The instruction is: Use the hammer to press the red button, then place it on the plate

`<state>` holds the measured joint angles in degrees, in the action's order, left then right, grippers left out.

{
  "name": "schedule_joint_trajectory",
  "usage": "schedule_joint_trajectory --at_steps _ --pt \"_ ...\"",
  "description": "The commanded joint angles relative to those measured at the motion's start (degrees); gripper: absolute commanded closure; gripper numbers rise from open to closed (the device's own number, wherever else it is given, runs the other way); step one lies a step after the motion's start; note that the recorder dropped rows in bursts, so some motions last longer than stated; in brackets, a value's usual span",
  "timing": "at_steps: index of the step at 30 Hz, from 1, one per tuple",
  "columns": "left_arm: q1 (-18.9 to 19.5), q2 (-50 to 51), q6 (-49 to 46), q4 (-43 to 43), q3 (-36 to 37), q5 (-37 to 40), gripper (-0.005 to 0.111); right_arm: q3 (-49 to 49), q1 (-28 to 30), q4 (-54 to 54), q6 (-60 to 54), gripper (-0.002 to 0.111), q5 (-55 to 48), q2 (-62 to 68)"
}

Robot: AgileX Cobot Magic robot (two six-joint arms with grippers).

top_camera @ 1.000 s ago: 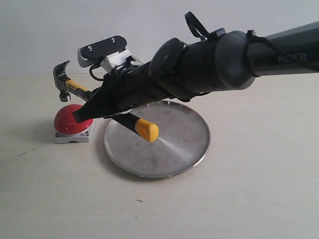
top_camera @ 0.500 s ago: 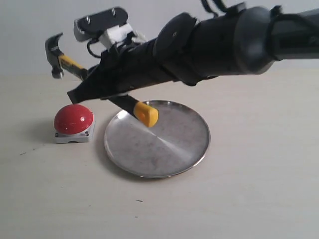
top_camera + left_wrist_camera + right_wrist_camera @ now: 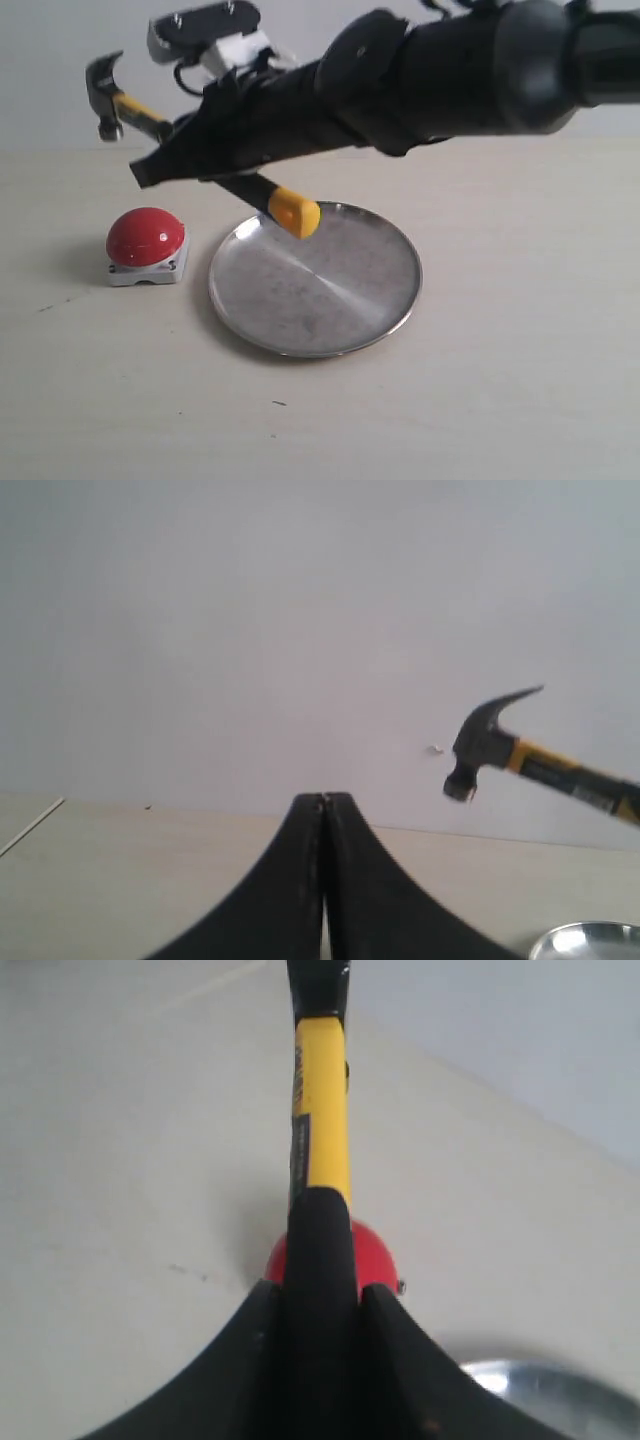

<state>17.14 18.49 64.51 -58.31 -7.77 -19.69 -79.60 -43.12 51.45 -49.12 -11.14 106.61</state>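
My right gripper (image 3: 165,165) is shut on the black part of the hammer (image 3: 125,100) handle, holding it tilted in the air. Its dark steel head hangs above and slightly left of the red button (image 3: 146,238), well clear of it. The yellow handle end (image 3: 295,212) hovers over the plate (image 3: 350,300) slightly left of its middle. In the right wrist view the hammer (image 3: 320,1130) runs out between the jaws of the right gripper (image 3: 320,1295), with the red button (image 3: 372,1255) below. The left gripper (image 3: 323,800) is shut and empty; its view shows the hammer (image 3: 490,742) head in the air.
The pale tabletop (image 3: 520,400) stretches around the plate and button. The right arm (image 3: 450,70) spans the upper scene from the right edge. A sliver of the plate (image 3: 590,942) shows in the left wrist view.
The right gripper has lifted the hammer: its head rose from touching the red button to well above it. The yellow handle end also rose a little.
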Motion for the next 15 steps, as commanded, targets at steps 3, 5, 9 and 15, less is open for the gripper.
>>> schedule_joint_trajectory --at_steps 3,5,9,15 --pt "0.28 -0.32 0.36 0.15 0.25 0.7 0.107 -0.12 0.32 0.47 1.94 0.108 1.84 -7.72" --pt "0.28 -0.32 0.36 0.15 0.36 0.7 0.107 1.84 1.0 0.47 3.78 0.108 3.45 -8.68" --pt "0.28 -0.32 1.13 0.15 0.47 0.78 0.107 10.13 2.97 0.58 5.83 0.108 12.15 -10.49" --pt "0.28 -0.32 2.33 0.15 0.59 0.67 0.107 21.2 3.15 2.12 9.11 0.108 24.84 -10.65"
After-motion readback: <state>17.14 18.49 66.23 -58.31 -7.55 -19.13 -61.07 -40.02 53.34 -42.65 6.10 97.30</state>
